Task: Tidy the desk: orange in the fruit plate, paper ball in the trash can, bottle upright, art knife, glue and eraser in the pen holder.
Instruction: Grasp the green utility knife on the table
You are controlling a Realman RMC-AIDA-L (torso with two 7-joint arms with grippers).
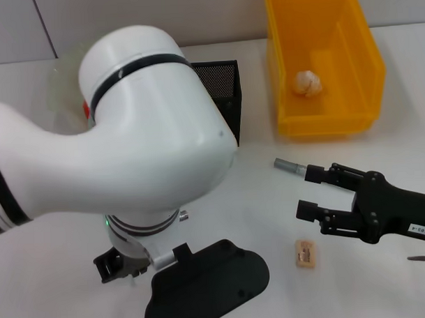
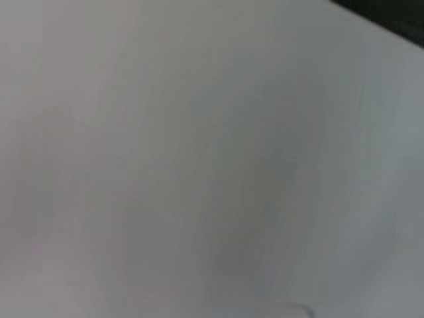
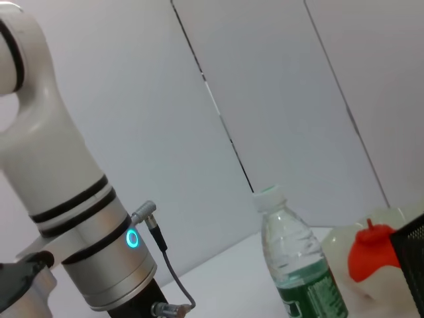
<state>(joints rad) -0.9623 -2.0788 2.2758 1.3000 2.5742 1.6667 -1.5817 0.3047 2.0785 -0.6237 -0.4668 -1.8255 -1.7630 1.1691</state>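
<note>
I'm at a lab-style test bench: bare white surface (image 1: 270, 220), plain grey panelled wall (image 3: 278, 99) with seams behind it. Staged desk props only: yellow trash can (image 1: 349, 70), black mesh pen holder (image 1: 224, 89), bottle (image 3: 295, 265). My own white arm (image 1: 114, 148) fills the left.

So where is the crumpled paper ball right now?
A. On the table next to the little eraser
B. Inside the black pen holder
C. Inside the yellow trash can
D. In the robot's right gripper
C: the head view shows the white paper ball lying on the floor of the yellow trash can, well away from the right gripper, which is open and holds nothing.
</note>
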